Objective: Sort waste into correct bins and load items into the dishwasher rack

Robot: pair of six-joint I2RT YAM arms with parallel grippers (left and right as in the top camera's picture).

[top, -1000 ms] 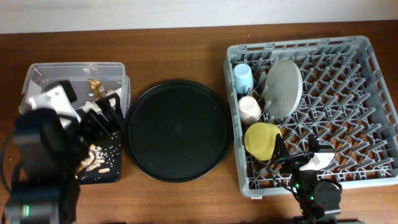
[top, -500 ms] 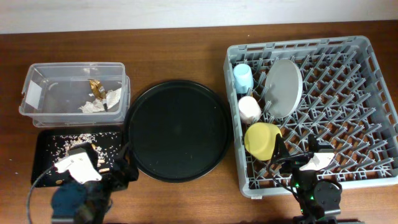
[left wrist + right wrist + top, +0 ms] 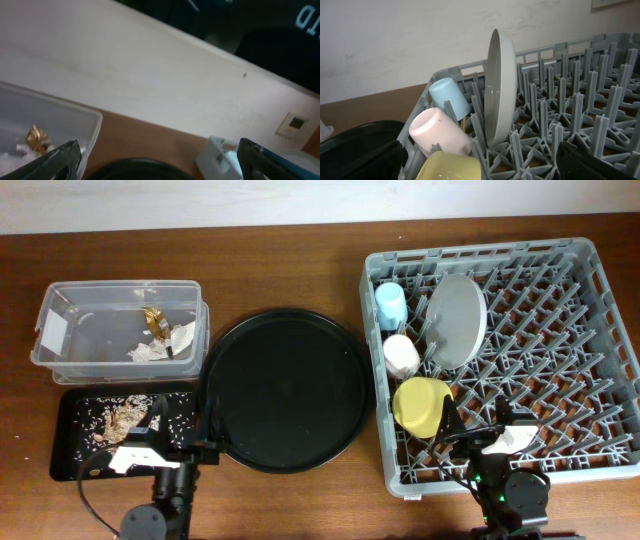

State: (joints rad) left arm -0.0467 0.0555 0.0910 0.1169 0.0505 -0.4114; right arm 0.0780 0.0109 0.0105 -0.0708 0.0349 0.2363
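Note:
The grey dishwasher rack holds the blue cup, pink cup, yellow bowl and the upright grey-green plate. The clear box holds the gold wrapper and white tissue. Food scraps lie in the flat black tray. My left gripper is open and empty, raised at the front by that tray. My right gripper is open and empty over the rack's front edge, to the right of the bowl. I cannot make out the chopsticks.
The large round black tray lies between the bins and the rack, and its rim shows in the left wrist view. The clear box's corner and the rack's grey corner also show there. A pale wall runs behind the table.
My left arm has drawn back from over the clear box and black tray to the table's front edge, which uncovers both bins. The right arm has not moved.

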